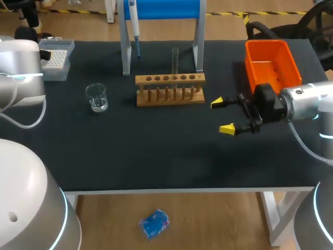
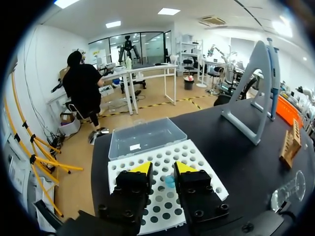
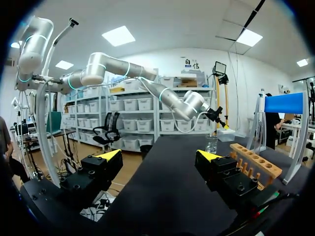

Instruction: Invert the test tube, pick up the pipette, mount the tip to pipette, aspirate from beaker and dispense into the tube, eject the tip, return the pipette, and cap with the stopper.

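A white tip box (image 1: 54,62) with its clear lid open sits at the table's far left. My left gripper (image 2: 163,168) hangs just over its hole grid (image 2: 197,162), fingers narrowly apart. A small blue piece (image 2: 169,181) stands between them, against one finger only. The pipette (image 1: 134,23) hangs on the blue-topped stand (image 1: 161,10). A clear test tube (image 1: 175,61) stands upright in the wooden rack (image 1: 170,88). The glass beaker (image 1: 97,97) is left of the rack. My right gripper (image 1: 226,115) is wide open and empty, well above the table right of the rack.
An orange bin (image 1: 271,63) stands at the back right, just behind my right arm. In the right wrist view the rack (image 3: 256,162) and the beaker (image 3: 211,142) lie ahead of the open fingers.
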`<move>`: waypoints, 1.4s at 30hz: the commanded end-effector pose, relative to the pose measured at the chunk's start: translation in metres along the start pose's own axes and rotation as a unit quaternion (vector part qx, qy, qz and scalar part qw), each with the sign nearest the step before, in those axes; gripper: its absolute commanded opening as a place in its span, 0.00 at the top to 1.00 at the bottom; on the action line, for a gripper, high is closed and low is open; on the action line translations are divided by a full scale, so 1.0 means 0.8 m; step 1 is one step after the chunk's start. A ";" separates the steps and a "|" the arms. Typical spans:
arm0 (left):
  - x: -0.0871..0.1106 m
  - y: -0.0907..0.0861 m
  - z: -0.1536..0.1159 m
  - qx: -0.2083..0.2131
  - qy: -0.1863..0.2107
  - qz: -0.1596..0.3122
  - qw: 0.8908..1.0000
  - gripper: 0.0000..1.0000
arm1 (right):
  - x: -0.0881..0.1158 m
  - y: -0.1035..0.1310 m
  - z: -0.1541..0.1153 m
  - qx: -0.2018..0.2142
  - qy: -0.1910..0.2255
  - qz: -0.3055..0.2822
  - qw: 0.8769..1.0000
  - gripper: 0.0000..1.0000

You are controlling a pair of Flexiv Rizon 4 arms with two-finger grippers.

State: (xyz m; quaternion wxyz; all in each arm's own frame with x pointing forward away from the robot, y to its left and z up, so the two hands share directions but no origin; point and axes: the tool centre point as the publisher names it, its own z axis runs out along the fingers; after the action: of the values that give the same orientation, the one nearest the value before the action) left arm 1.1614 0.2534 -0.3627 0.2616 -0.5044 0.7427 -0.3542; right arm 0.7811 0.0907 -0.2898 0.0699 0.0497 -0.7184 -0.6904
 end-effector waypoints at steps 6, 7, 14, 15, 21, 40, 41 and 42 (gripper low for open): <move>-0.004 -0.001 0.004 -0.005 -0.002 -0.005 1.000 0.75 | 0.000 -0.001 0.000 0.000 0.000 0.000 1.000 0.00; -0.004 -0.001 0.004 -0.005 -0.003 -0.006 1.000 0.75 | 0.000 -0.001 0.000 0.000 0.000 0.000 1.000 0.00; -0.002 -0.001 -0.001 -0.001 -0.002 -0.009 1.000 0.74 | 0.000 -0.001 0.000 0.000 0.000 0.000 1.000 0.00; -0.001 -0.001 -0.002 0.000 -0.002 -0.010 1.000 0.74 | 0.000 -0.001 0.000 0.000 0.000 0.000 1.000 0.00; 0.002 -0.003 -0.006 0.003 -0.001 -0.011 1.000 0.71 | 0.000 -0.001 0.000 0.000 0.000 0.000 1.000 0.00; 0.014 -0.003 -0.010 0.005 0.000 0.001 1.000 0.69 | 0.000 -0.001 0.000 0.000 0.000 0.000 1.000 0.00; 0.014 -0.003 -0.011 0.005 0.000 0.001 1.000 0.69 | 0.000 -0.001 0.000 0.000 0.000 0.000 1.000 0.00; 0.014 -0.002 -0.011 0.005 0.001 0.000 1.000 0.69 | 0.000 -0.001 0.000 0.000 0.000 0.000 1.000 0.00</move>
State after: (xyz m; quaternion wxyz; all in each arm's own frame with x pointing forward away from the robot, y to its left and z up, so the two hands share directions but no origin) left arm 1.1532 0.2464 -0.3563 0.2623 -0.5019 0.7421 -0.3585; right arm 0.7811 0.0909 -0.2898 0.0699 0.0497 -0.7184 -0.6904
